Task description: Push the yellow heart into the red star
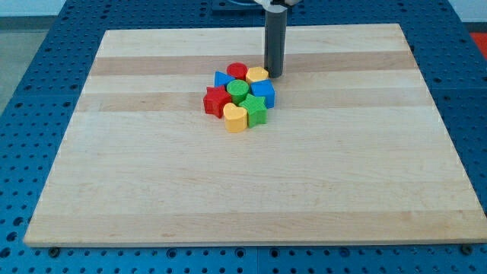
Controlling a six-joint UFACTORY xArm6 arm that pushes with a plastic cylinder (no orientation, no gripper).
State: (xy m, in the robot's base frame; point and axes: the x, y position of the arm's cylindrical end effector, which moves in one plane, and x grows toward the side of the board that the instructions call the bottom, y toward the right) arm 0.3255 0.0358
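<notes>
Camera view first: no claw is fitted on this rig, so wide, narrow or holding can't be told. My tip [274, 74] is seen touching or just beside the yellow block [257, 74] at the cluster's top right.

The yellow heart [235, 119] is found at the bottom of the pile, already touching or nearly touching the red star [217, 100] on its upper left.

Trouble is easily pictured. Everything is packed so tight that any shove from the top would probably be passed through the whole bunch, and the heart could get knocked away from the star.

Count: two yellow, two red (star plus red cylinder [237, 70]), two green [238, 90] [256, 109], two blue [223, 79] [263, 91]. Eight blocks on the desk [114, 190].
</notes>
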